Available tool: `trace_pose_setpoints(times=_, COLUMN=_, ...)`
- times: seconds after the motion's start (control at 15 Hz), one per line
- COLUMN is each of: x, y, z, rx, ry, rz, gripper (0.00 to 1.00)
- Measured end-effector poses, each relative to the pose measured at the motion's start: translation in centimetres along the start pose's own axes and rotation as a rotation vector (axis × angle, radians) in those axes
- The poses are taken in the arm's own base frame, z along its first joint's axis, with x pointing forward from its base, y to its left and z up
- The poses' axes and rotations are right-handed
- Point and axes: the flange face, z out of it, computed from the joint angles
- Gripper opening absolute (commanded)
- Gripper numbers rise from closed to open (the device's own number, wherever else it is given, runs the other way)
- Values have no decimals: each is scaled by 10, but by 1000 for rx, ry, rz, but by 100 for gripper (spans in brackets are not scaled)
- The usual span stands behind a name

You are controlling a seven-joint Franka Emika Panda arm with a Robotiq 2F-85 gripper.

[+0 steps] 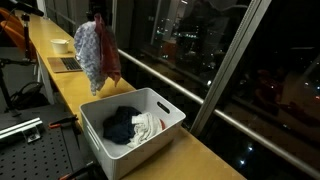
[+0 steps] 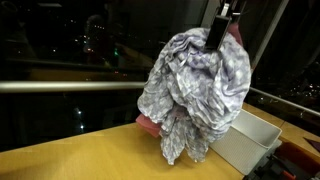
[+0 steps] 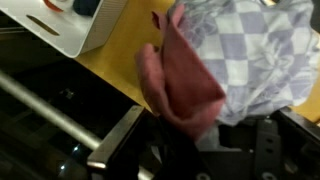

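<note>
A grey-and-white checked cloth [image 2: 200,85] hangs in a crumpled bunch in mid-air, and a reddish-pink cloth [image 1: 111,55] is bunched in with it. The pink one shows along one side in an exterior view. In the wrist view it is a broad fold [image 3: 180,85] in front of the checked cloth [image 3: 255,45]. Both are pinched at the top by the black gripper [image 2: 215,42], whose jaws are clamped tight on the gathered fabric, so the bundle dangles straight down from it.

The bundle hangs over the long yellow wooden counter [image 2: 70,155], just beside the white rectangular plastic bin [image 1: 165,108] and not over its opening. I cannot tell whether the lowest folds touch the counter.

The bin sits on the counter with a handle slot in its side wall. Inside lie a dark blue garment [image 1: 120,125] and a white garment [image 1: 148,125], touching each other.

Further along the counter, well apart from the bin, is a small pale bowl [image 1: 62,45], with an open laptop near it. Behind the counter run a metal rail [image 2: 60,86] and large dark windows [image 1: 210,40] with city lights showing through.
</note>
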Motion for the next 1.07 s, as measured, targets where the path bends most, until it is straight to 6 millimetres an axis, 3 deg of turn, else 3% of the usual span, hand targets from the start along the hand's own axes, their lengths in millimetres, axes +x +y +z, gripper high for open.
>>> trace_pose_setpoints(times=0.27, x=-29, y=35, z=91, rx=155, ry=-9, rz=53, gripper=0)
trace_pose_setpoints(times=0.4, x=-47, y=41, z=132, rx=203, ry=-14, rz=67, gripper=28)
trace_pose_setpoints(times=0.53, x=-61, y=41, z=158, rx=222, ry=-11, rz=70, gripper=41)
trace_pose_setpoints(times=0.73, x=-70, y=38, z=168, rx=216, ry=21, rz=63, gripper=62)
trace_pose_setpoints(times=0.93, x=-83, y=51, z=147, rx=178, ry=76, rz=84, gripper=84)
trace_pose_setpoints(times=1.07, x=-104, y=78, z=128, rx=126, ry=105, rz=119, gripper=98)
